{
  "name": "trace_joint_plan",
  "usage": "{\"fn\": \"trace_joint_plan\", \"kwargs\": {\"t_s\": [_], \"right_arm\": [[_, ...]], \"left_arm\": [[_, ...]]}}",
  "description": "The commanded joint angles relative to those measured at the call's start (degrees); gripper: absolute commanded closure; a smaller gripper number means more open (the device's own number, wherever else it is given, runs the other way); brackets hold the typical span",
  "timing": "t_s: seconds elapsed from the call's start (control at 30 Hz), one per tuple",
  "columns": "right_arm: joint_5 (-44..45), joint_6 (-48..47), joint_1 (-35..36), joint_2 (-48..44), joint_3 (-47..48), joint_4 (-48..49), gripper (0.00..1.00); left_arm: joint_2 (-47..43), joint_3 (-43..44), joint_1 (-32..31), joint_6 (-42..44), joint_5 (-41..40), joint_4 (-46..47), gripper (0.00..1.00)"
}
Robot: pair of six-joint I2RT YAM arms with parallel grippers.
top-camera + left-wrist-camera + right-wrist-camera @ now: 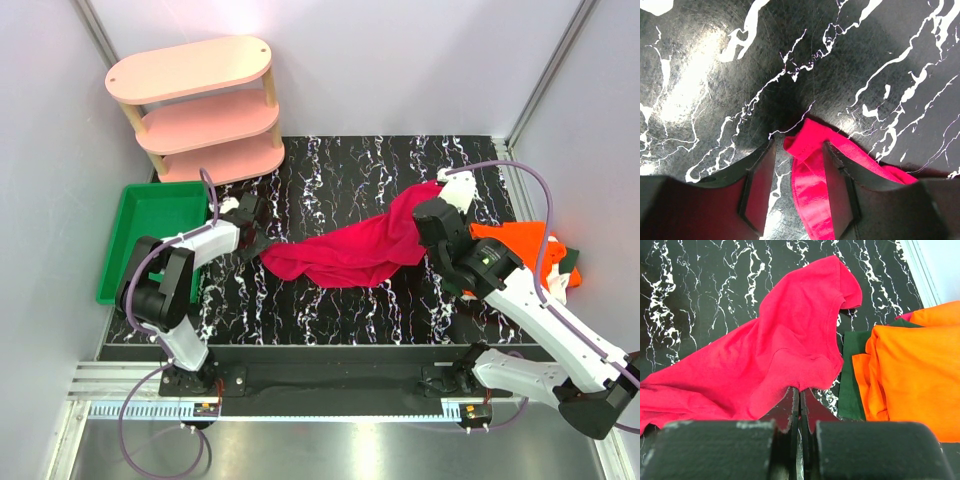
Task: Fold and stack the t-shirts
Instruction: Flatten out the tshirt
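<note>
Crimson t-shirt (352, 250), soft and rumpled, across glossy black marble-veined table (330, 312).

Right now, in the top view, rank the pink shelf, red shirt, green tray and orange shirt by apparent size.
1. pink shelf
2-3. red shirt and green tray: too alike to rank
4. orange shirt, partly covered by the right arm
</note>
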Motion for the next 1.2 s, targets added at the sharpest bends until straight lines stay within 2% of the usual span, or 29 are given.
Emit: {"fn": "trace_joint_plan", "kwargs": {"t_s": [0.0, 0.3, 0.5, 0.7, 0.83, 0.97, 1.17], "right_arm": [[-0.43, -0.36, -0.56, -0.47, -0.22, 2.40, 1.00], [-1.05, -0.36, -0.83, -0.55, -0.48, 2.66, 1.00], [-1.22, -0.10, -0.83, -0.73, -0.83, 2.66, 1.00], [-1.14, -0.88, -1.35, -1.00, 0.74, 2.84, 1.00], [-0.26, -8.50, -3.63, -0.38, 5.22, 6.17, 1.00], [0.44, -13.54, -5.04, 3.04, 12.77, 11.09, 1.00], [0.71, -17.50, -6.01, 10.59, 29.80, 14.78, 1.00]], "left_arm": [[-0.07, 0.83, 0.19, 0.23, -1.68, 1.02, 0.55], [-1.83, 0.66, 0.28, 0.84, -3.53, 0.50, 0.72], [-2.79, 0.48, 0.19, 0.84, -3.97, -0.29, 0.99], [-8.84, 1.00, -1.03, 3.65, -6.95, -3.10, 1.00], [-17.98, 5.56, -4.89, 9.35, -13.18, -8.80, 1.00], [-26.33, 16.61, -7.01, 16.64, -16.53, -13.99, 1.00], [-29.86, 35.43, -7.19, 21.57, -17.59, -22.87, 1.00]]}}
